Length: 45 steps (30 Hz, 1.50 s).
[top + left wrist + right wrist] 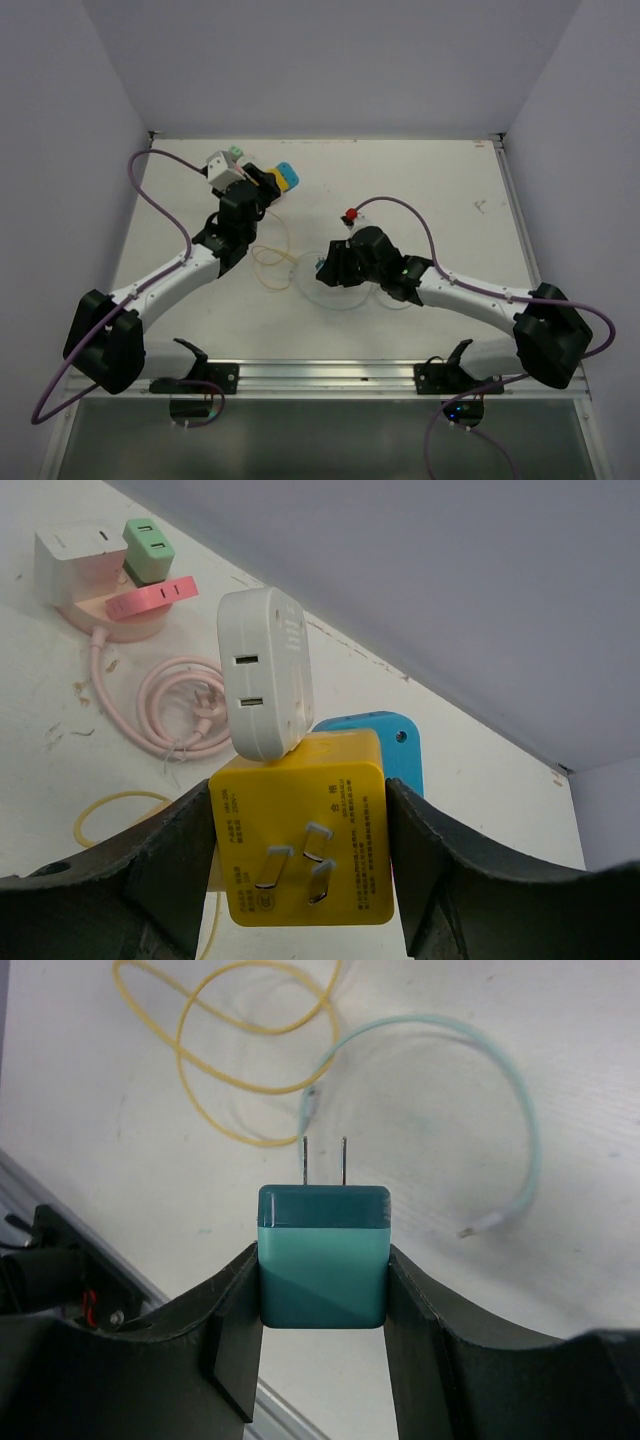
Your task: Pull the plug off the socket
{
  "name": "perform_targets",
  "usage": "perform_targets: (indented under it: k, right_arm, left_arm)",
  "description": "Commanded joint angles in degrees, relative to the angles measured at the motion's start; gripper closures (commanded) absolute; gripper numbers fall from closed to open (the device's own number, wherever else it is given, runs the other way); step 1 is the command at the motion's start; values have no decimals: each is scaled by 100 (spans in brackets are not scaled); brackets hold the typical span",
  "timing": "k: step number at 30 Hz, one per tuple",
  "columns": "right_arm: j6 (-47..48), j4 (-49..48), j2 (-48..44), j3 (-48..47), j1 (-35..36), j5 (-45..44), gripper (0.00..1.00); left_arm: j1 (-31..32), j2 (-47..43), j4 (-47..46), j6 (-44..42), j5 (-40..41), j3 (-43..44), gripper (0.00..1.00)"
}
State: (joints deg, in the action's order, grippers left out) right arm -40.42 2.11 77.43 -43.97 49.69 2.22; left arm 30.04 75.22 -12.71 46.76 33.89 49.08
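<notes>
My right claw [325, 1275] is closed on the teal plug [324, 1222], its flat sides between my fingers, and its two pins are bare, in no socket, over the table [585, 1040]. My left claw [298, 805] grips the yellow socket block [300, 855], with a white charger [265, 670] sitting on top of it. I judge the plug to be light, hard and smooth, so it may slip. The flat sides are the good place to hold.

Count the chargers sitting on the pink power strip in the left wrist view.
3 on the pink power strip: a white charger at its left end, a green charger just right of it, and a pink charger. Its far side could hide more.
</notes>
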Motion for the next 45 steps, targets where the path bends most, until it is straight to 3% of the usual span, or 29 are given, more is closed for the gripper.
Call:
perform_targets:
  k: [1,7,11,17,24,28,35,45]
  right_arm:
    - [447,386,-342,72,-371,-626,100]
    - [983,545,-159,169,-1207,-968,100]
    - [1133,537,166,29,-1260,-1179,96]
    - [1168,255,650,-16,-1251,-1294,89]
    - [1186,141,678,107,-1260,-1250,72]
    - [1169,193,441,204,-1260,-1172,47]
    - [1124,413,19,283,-1260,-1092,23]
    - [923,887,-825,-269,-1260,-591,12]
  left_arm:
    - [10,-191,-330,-413,-329,366,100]
    - [10,-569,180,-826,-1875,190,100]
    - [2,-851,470,-1011,-2780,111,100]
    - [2,-1264,753,-1038,-3388,-125,100]
    - [-7,-1493,472,-1099,-4083,-487,100]
    - [2,-1466,454,-1423,-4320,-487,100]
    - [2,-1379,392,-1793,-4698,-496,100]
    - [2,-1335,620,-2627,-4971,-513,100]
